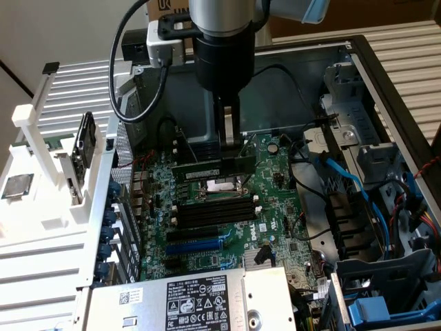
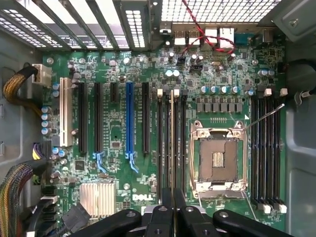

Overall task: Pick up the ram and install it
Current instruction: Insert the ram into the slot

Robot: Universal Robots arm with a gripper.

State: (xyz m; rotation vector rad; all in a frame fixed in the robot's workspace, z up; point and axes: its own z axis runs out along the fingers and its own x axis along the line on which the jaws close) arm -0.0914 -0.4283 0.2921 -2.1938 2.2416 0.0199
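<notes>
- While the claw (image 1: 231,146) stands nearly closed, pinching the ram (image 1: 207,169) by its upper edge, the green stick hangs level over the motherboard (image 1: 275,227), near the board's middle.
- Seen from the wrist, the ram runs edge-on along the black slots (image 2: 183,143), just beside the CPU socket (image 2: 217,158).
- The stick does not touch a slot.
</notes>
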